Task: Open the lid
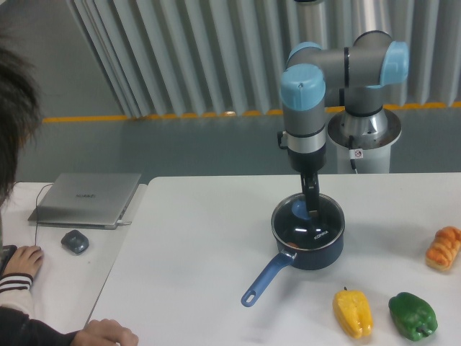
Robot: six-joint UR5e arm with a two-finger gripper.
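The lid (308, 225), a clear glass disc with white lettering, lies flat on the dark blue saucepan (320, 252), whose long handle (265, 279) points to the front left. The lid's blue knob (300, 210) shows at its centre. My gripper (312, 210) hangs straight down from the wrist and reaches the knob's right side. Its dark fingers (310, 193) are seen edge-on as one bar. I cannot tell whether they are open or closed, or whether they touch the knob.
A yellow pepper (353, 313) and a green pepper (413, 316) lie at the front right, and a bread roll (444, 247) at the right edge. A laptop (86, 198), a mouse (75, 241) and a person's hand (25, 257) are at the left.
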